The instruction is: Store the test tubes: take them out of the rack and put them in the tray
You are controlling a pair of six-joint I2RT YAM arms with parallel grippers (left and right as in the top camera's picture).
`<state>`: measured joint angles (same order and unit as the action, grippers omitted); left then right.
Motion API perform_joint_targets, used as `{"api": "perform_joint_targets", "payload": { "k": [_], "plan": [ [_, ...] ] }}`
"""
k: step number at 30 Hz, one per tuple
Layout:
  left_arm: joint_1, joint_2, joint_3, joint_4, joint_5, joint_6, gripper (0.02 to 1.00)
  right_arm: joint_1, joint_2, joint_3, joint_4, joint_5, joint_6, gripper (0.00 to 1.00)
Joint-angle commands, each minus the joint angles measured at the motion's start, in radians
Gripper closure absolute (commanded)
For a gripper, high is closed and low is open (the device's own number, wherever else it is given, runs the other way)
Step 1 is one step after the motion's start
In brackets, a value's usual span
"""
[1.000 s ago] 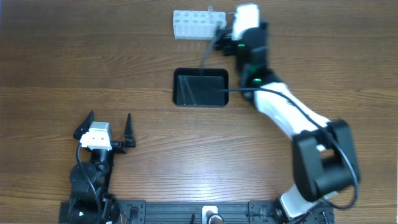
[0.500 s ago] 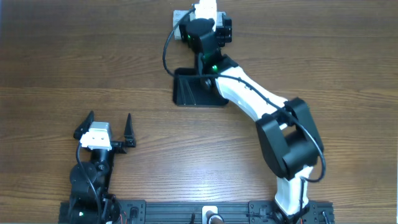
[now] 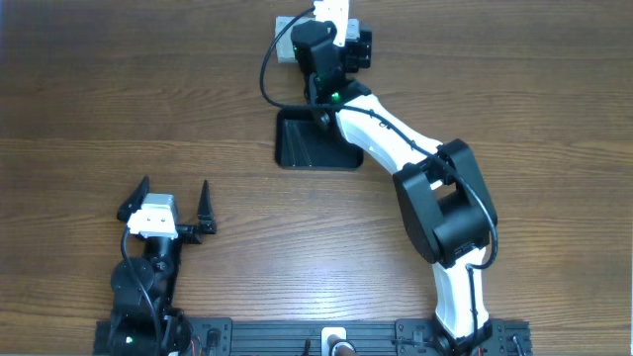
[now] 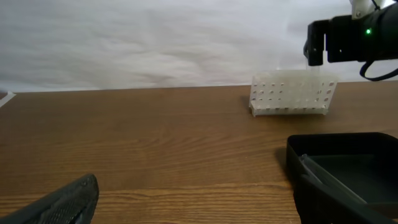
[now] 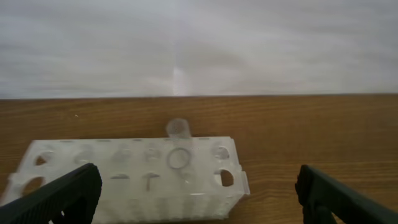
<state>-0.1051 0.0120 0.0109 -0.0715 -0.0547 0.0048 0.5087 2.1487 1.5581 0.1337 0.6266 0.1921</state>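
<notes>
Now your right gripper [image 5: 198, 169] has swung from the rack's [image 5: 130, 177] right end to hang above it, fingers spread and empty. A test tube [image 5: 178, 129] stands in the rack, so another pick looks due. The tray [image 3: 297, 153] sits near the rack. Your left gripper [image 3: 174, 183] is spread, well apart from it.
</notes>
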Motion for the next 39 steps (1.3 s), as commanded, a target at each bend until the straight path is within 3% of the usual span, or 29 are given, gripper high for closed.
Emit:
{"api": "perform_joint_targets", "payload": {
  "k": [1,33,39],
  "plan": [
    [0.005,-0.006,-0.005,0.001,0.013,0.014,0.018,-0.039,0.034,0.026,0.004,-0.090,0.032,0.009],
    [0.005,-0.006,-0.005,0.000,0.013,0.014,0.018,-0.059,0.130,0.124,0.003,-0.140,-0.029,0.009],
    [0.005,-0.006,-0.005,0.000,0.013,0.014,0.018,-0.068,0.131,0.124,-0.003,-0.140,-0.027,0.075]
  ]
}}
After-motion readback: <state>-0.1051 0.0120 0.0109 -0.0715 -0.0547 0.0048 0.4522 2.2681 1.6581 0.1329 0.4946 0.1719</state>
